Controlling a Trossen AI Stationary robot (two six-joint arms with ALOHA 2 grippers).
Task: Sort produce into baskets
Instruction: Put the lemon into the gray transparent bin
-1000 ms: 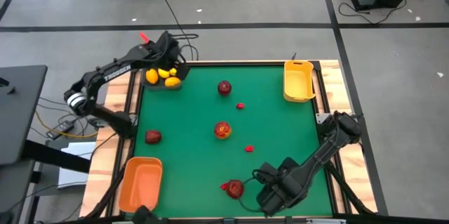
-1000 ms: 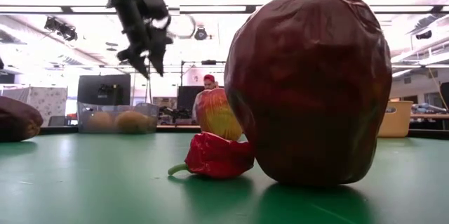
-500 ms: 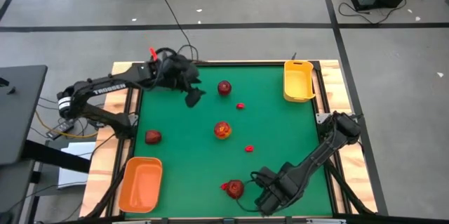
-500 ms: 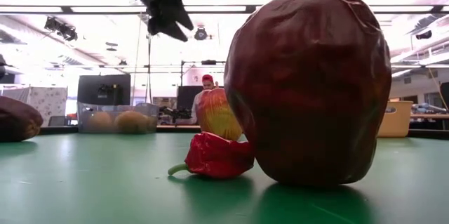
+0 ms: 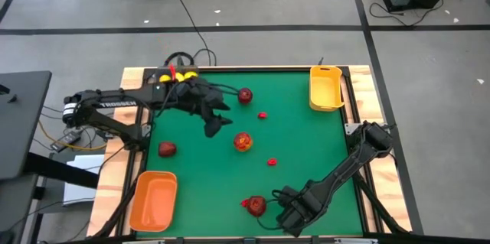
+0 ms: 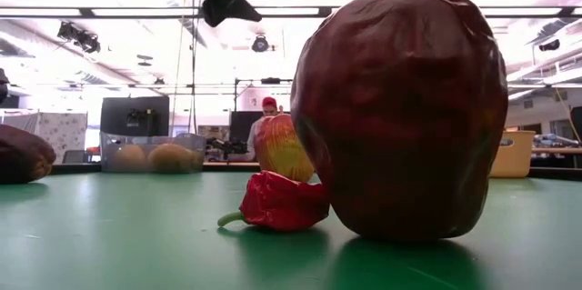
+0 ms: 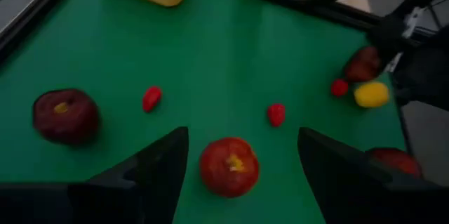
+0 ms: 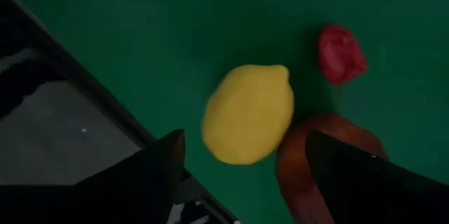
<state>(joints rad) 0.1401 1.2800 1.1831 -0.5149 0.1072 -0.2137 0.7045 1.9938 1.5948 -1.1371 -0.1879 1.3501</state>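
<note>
Green felt surface [image 5: 306, 144] carries the scattered produce: the left tool [image 5: 214, 119], fingers spread and empty, hangs just short of a red-orange apple-like fruit [image 5: 243, 141], while the right tool [image 8: 245, 182] straddles a small yellow lemon [image 8: 249, 123], fingers spread.

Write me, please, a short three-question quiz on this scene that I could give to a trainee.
1. True or false: the left gripper is open over the green table and holds nothing.
2. Which fruit lies just ahead of the right gripper, between its open fingers? A) a lemon B) a banana C) a pear
3. How many small red pieces lie loose on the table?

Key: 1 true. 2 A. 3 three.
</note>
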